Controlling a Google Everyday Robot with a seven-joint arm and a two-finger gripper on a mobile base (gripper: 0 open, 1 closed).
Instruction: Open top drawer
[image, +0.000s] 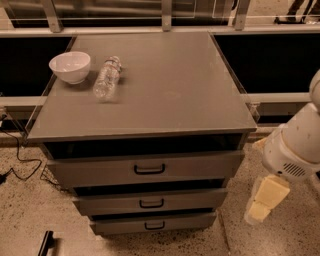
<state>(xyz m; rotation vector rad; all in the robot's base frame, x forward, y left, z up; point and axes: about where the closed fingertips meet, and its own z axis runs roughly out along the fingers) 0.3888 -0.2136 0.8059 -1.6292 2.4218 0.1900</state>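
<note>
The top drawer (200, 169) is the widest and tallest of three grey fronts, just under the cabinet top. Its small black bar handle (149, 169) sits at its centre. A dark gap shows above the front. My gripper (264, 201) hangs low at the right of the cabinet, below the white arm housing (292, 150). It is level with the middle drawer (190, 200), apart from it, and touches nothing.
A white bowl (70, 66) and a lying clear plastic bottle (107, 78) are on the grey cabinet top (165, 85). The bottom drawer (185, 222) sits lowest. A black cable (20, 160) lies on the speckled floor at left. A railing (165, 15) runs behind.
</note>
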